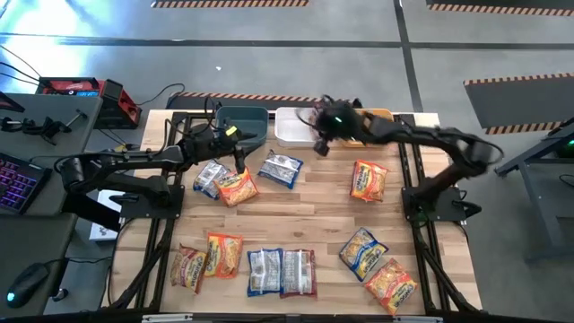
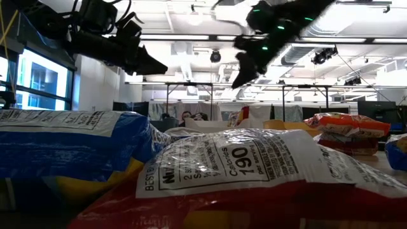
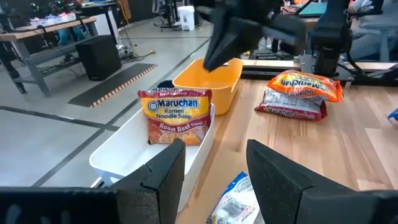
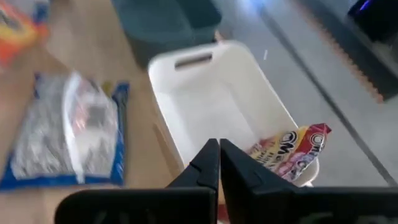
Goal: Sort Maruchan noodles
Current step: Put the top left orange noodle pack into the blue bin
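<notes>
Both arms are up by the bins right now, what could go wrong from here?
1. The left gripper hovers in front of the dark-blue bin and the right gripper over the white bin; the arms might clash if both move there.
2. The roast beef packet leans upright against the white bin's wall, so it may block or tip when another packet drops in.
3. The packets below the left gripper overlap; a grasp may catch two kinds at once.

Grey floor (image 1: 296, 22) (striped mats (image 1: 231, 4))

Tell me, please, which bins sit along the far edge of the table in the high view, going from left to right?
Dark-blue bin → white bin, with the right tool over its right end → orange bin, mostly hidden under the right arm.
</notes>
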